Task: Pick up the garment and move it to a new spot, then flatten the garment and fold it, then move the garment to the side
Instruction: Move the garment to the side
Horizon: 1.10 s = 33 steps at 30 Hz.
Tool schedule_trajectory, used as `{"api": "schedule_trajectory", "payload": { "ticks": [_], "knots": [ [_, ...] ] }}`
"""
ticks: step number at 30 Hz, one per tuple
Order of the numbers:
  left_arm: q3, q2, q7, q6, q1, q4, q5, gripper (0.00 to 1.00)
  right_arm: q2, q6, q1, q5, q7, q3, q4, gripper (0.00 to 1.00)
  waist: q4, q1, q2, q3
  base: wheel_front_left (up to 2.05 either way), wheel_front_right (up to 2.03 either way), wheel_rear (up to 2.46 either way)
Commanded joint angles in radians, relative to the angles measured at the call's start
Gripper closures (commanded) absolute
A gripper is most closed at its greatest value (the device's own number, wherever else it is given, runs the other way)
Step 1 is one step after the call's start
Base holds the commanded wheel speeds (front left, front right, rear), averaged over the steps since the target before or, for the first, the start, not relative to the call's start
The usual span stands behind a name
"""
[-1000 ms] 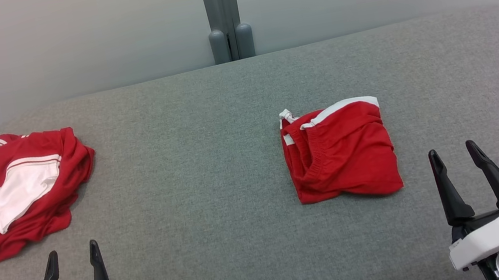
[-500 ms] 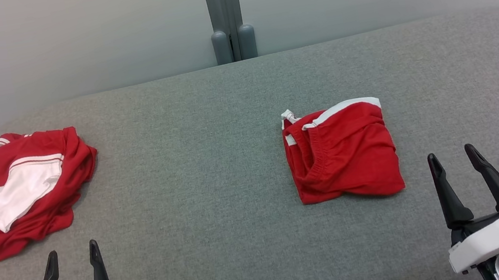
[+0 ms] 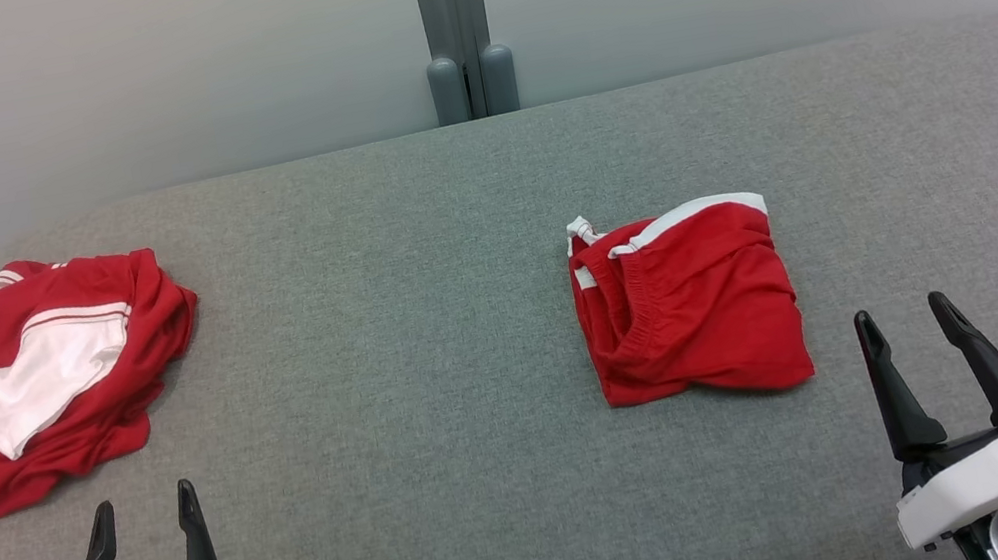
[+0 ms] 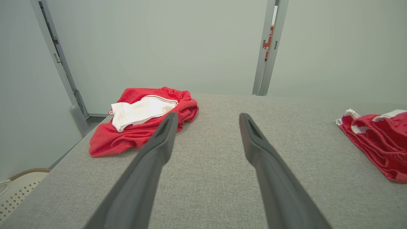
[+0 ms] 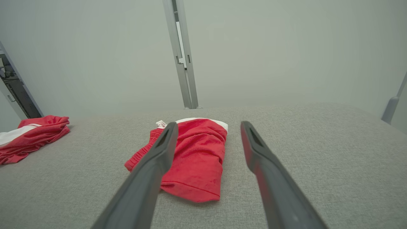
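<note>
For the move to the side, which I judged to be the step in hand, the right claw (image 3: 900, 309) would do best to come in low over the worktop (image 3: 440, 411) and take the shorts (image 3: 691, 309) by their near edge. It should pinch through every layer at once and lift only enough to clear the grey surface. A pinch on the top layer alone would likely peel the fold open. That claw was spread wide, held nothing and touched no cloth, poised near the worktop's near right corner, just short of the shorts' near right corner. The left claw (image 3: 143, 498), by the near left corner, was equally spread and empty. The red shorts with white trim lay folded right of the worktop's middle, closer to the right edge than the left. Well apart from them, a crumpled garment (image 3: 59, 379), red and white, lay against the left edge.
</note>
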Motion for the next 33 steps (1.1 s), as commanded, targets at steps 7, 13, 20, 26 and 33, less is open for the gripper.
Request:
{"api": "schedule_trajectory", "payload": {
  "ticks": [7,13,20,26,33],
  "knots": [
    [0.0,0.011,0.0,0.007,0.012,-0.006,-0.012,0.0,-0.006,0.0,-0.027,-0.005,0.004,0.021,0.018,0.0,-0.002,0.0,-0.0001,0.002,0.0,0.0,0.0],
    [-0.01,0.01,0.0,0.009,-0.007,-0.008,-0.009,0.0,-0.06,0.0,-0.14,-0.016,0.038,0.069,0.049,0.0,0.001,0.0,-0.0001,0.021,0.0,0.0,0.0],
    [-0.026,0.004,0.0,0.006,-0.056,-0.008,-0.012,0.0,-0.114,0.0,-0.331,-0.031,0.103,0.102,0.146,0.0,0.026,0.0,-0.0001,0.087,0.0,0.0,0.0],
    [-0.041,-0.001,0.0,0.0,-0.108,-0.003,-0.014,0.0,-0.131,0.0,-0.462,-0.031,0.132,0.127,0.295,0.0,0.048,0.0,-0.0001,0.155,0.0,0.0,0.0],
    [-0.057,-0.008,0.0,-0.006,-0.16,0.001,-0.011,0.0,-0.13,0.0,-0.548,-0.006,0.111,0.149,0.51,0.0,0.073,0.0,-0.0001,0.218,0.0,0.0,0.0]
  ]
}}
